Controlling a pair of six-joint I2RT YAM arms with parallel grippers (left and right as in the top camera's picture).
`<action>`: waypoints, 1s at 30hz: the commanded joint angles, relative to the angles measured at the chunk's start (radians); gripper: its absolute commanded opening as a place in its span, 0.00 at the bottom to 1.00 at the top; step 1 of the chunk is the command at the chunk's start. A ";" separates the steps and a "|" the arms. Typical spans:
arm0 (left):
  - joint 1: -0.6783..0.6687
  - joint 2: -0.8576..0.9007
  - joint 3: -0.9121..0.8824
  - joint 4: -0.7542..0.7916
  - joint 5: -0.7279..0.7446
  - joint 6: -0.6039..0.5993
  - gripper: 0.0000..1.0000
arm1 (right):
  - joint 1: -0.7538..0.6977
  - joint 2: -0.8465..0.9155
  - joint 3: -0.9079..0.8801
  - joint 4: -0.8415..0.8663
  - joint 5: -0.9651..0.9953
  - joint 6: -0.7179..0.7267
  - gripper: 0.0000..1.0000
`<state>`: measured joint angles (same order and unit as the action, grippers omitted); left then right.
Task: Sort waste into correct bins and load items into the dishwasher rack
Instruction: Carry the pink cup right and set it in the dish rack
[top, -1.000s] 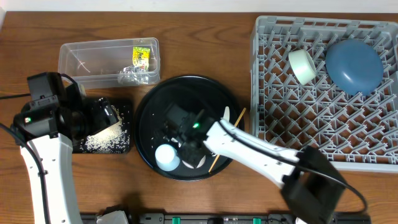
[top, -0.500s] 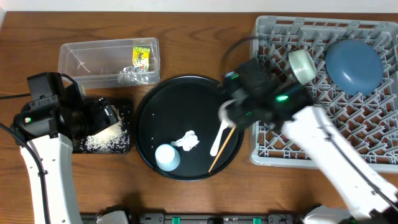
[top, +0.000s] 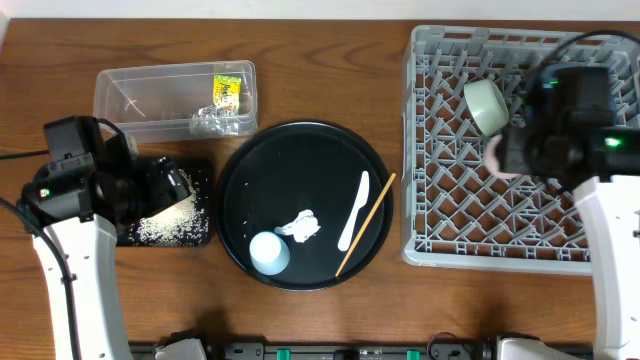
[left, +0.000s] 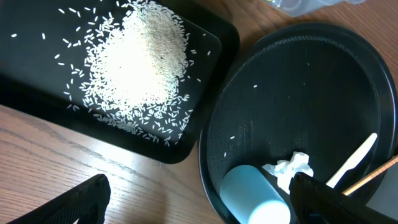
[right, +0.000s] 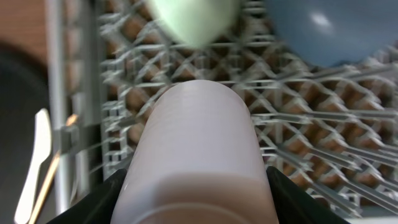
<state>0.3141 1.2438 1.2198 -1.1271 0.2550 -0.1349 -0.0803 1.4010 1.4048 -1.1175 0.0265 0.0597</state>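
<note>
— Pink cup (right: 199, 143), where is it?
— Pinched in my right gripper (right: 199, 205), dishwasher rack (right: 348, 155) directly beneath, mint-green bowl (right: 194, 18) just ahead. My left gripper (left: 205, 205) hangs spread wide, rice (left: 140, 62) ahead.

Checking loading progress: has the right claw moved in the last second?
Yes. The right claw went right, from above the round black tray to above the grey rack, holding the pink cup.
</note>
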 joint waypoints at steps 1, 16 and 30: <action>0.005 0.004 0.008 -0.006 -0.002 -0.010 0.93 | -0.064 0.027 0.000 0.017 0.004 0.010 0.46; 0.005 0.004 0.008 -0.006 -0.002 -0.010 0.93 | -0.116 0.266 0.000 0.051 0.125 0.015 0.43; 0.005 0.004 0.008 -0.010 -0.002 -0.010 0.93 | -0.116 0.315 0.002 0.051 0.126 0.014 0.75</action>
<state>0.3141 1.2438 1.2198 -1.1297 0.2550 -0.1349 -0.1879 1.7226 1.4048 -1.0653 0.1352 0.0673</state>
